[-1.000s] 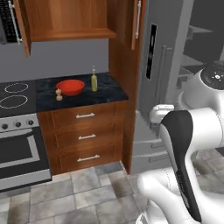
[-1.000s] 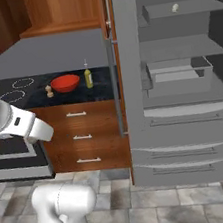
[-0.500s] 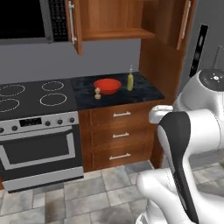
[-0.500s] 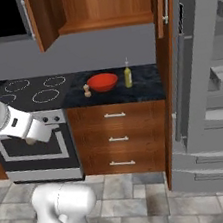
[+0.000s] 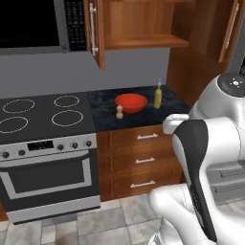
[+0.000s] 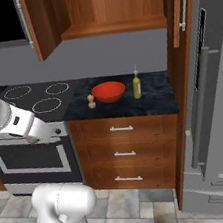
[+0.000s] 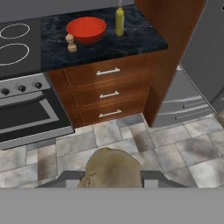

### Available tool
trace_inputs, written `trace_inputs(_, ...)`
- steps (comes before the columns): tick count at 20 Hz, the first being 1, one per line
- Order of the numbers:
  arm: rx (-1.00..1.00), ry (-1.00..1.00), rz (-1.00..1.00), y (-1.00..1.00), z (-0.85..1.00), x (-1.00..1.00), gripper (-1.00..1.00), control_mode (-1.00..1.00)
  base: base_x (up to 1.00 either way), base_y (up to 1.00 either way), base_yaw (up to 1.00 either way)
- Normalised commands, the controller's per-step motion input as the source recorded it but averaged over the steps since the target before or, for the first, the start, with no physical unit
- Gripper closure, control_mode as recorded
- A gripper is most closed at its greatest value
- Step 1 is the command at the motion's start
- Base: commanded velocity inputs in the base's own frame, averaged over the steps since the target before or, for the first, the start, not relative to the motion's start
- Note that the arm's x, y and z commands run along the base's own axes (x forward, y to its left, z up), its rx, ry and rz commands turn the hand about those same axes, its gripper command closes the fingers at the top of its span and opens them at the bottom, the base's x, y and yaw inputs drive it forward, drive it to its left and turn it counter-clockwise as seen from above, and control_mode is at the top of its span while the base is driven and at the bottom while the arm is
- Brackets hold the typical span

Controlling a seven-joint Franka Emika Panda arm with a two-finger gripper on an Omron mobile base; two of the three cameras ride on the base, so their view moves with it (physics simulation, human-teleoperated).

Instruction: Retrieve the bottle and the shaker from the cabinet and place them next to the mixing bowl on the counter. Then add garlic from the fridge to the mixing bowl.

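While our hand [image 7: 112,181] stays clenched on the garlic [image 7: 113,168] above the floor [image 7: 131,144], we see, far ahead on the tabletop [image 7: 131,41], the bowl [image 7: 86,29], with bottle [image 7: 119,19] and shaker [image 7: 70,43] flanking it

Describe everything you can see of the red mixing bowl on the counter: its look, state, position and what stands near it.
The mixing bowl is a shallow, round, glossy red bowl, plastic or glazed by its look. It sits upright on the dark speckled counter, above the wooden drawers and right of the stove. Its inside looks empty. A small tan shaker stands close by its left side and a slim yellow-green bottle close by its right; whether either touches it cannot be told. Nothing else is near it.
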Motion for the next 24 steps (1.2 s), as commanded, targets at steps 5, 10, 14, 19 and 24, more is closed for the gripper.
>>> trace_inputs(5, 0.0, 0.0, 0.0, 0.0, 0.0, 0.0, 1.0, 1.0, 0.46, -0.16, 0.06)
trace_inputs(10, 0.0, 0.0, 0.0, 0.0, 0.0, 0.0, 1.0, 1.0, 0.36, -0.25, 0.03)
trace_inputs(14, 0.0, 0.0, 0.0, 0.0, 0.0, 0.0, 1.0, 1.0, 0.08, -0.05, -0.01)
trace_inputs(19, 0.0, 0.0, 0.0, 0.0, 0.0, 0.0, 1.0, 1.0, 0.11, 0.0, -0.13)
trace_inputs(24, 0.0, 0.0, 0.0, 0.0, 0.0, 0.0, 1.0, 1.0, 0.46, 0.0, -0.22)
